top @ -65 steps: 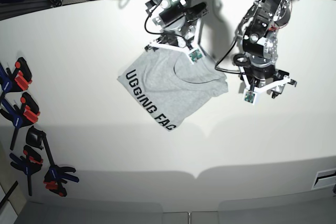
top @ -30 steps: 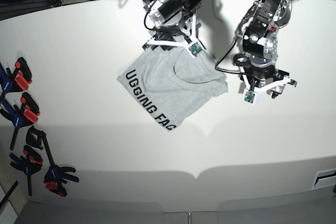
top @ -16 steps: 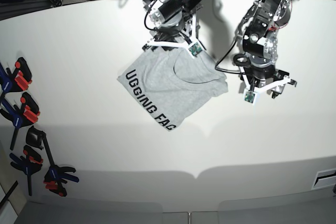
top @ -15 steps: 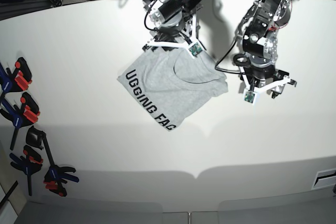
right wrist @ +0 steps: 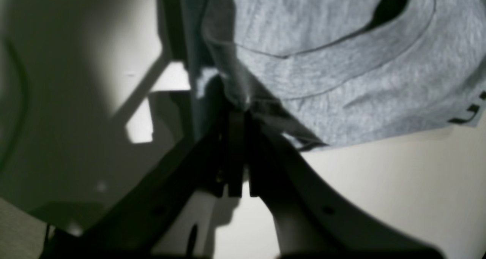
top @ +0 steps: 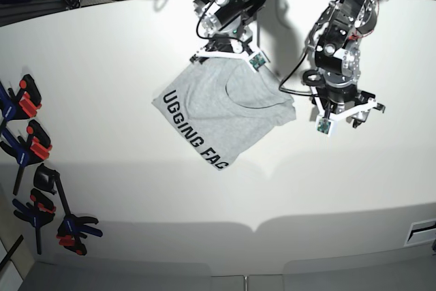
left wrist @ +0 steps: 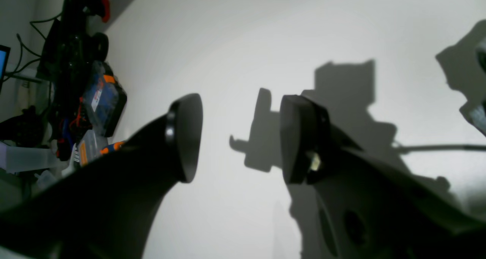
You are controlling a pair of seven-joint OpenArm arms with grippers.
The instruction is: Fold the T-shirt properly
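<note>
So the T-shirt (top: pixel 221 110) is lying folded up on the white table (top: pixel 136 52), a bit back of the middle, turned at an angle, with the black lettering (top: pixel 194 141) running along its front-left edge and the curved neckline (top: pixel 248 100) facing up. In the right wrist view you can see the grey fabric (right wrist: pixel 341 61) up close, and the back edge of it is bunched and pulled up into a little peak right where the fingers meet. The right gripper (right wrist: pixel 237 111) is pressed together on that bunched edge of the shirt, so it's got a pinch of cloth at the far corner near the collar; in the base view it sits right at the shirt's back edge (top: pixel 228 56). The left gripper (left wrist: pixel 239 137) is partly open with nothing between its two dark pads (left wrist: pixel 188 133), just bare table and shadows under it. In the base view it hangs off to the side of the shirt (top: pixel 344 117), near the shirt's corner but not touching it. Over on the left edge of the table there's a row of clamps (top: pixel 30 161) with orange and blue handles, well apart from everything else.
</note>
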